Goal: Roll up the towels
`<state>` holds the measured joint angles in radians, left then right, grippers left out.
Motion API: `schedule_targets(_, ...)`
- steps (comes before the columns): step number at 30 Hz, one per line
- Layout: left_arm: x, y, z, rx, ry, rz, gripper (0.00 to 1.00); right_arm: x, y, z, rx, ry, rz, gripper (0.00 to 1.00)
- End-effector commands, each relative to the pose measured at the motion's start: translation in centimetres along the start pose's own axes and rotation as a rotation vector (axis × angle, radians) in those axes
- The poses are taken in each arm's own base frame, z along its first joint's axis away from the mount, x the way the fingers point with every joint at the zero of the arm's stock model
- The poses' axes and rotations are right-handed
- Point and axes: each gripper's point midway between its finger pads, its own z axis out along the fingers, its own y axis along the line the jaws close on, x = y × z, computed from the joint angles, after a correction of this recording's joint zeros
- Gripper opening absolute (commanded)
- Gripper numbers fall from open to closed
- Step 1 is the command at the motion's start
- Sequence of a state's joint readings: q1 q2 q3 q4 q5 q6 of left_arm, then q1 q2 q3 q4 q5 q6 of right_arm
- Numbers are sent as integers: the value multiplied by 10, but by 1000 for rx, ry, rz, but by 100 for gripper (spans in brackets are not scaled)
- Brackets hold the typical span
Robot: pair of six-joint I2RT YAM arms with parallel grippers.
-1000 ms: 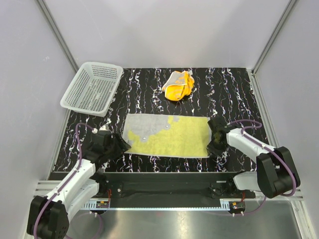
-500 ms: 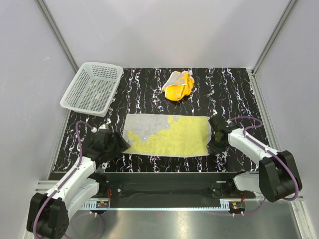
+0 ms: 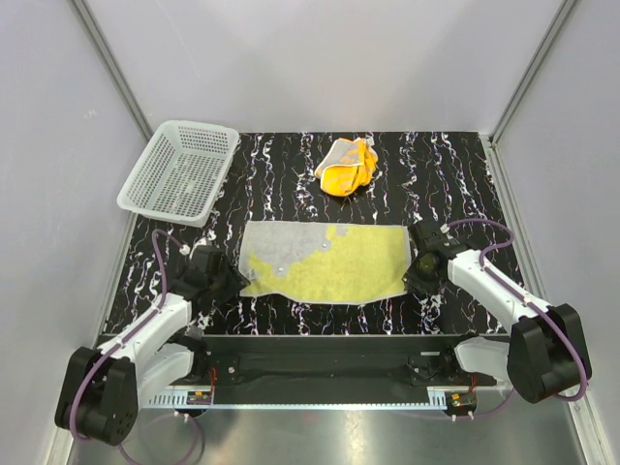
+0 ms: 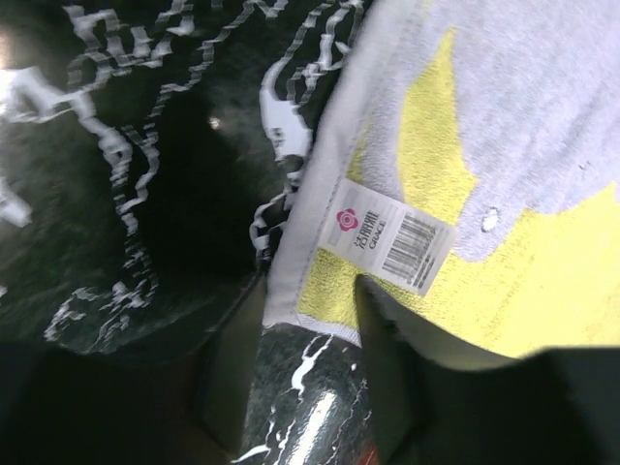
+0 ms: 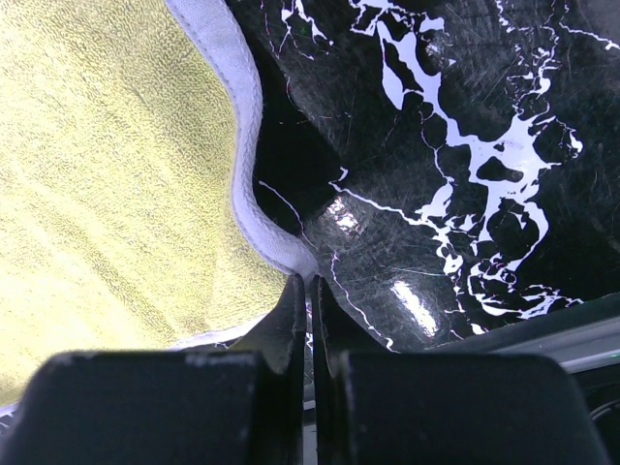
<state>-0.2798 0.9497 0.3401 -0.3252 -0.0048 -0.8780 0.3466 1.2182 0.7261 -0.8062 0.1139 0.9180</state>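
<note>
The right gripper [image 5: 308,283] jaws clamp one near corner of the yellow towel [image 3: 325,260]; the left gripper [image 4: 308,295] jaws, half parted, straddle the other.

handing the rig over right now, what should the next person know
Left gripper: open, fingers astride the near left corner of the yellow towel, not yet clamped.
Right gripper: shut on that towel's near right corner.
The yellow towel lies flat mid-table; the orange towel sits crumpled at the far side.
Done: nothing rolled.
Left: roll both.
</note>
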Motion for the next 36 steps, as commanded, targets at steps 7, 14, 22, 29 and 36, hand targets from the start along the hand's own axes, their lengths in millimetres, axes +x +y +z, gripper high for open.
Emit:
schedule_targets(7,14,-5,4,60,59,14,26,-6,4,-2,-23,-32,-10,0)
schedule_targets(14,9,-11,-1,97,27,32,0,-6,4,-3,-31,-34,-11,0)
schedule_targets(22,1,-21,-9,155,-18,52,0,-5,1,-7,-35,-38,-9,0)
schedule_targets(29,-17,-29,-34,135,-63,51,0,-9,3,-18,-50,-52,-18,0)
schedule_targets(36,-39,-47,-58,130,-94,61,0,-36,30,-35,-87,-111,-47,0)
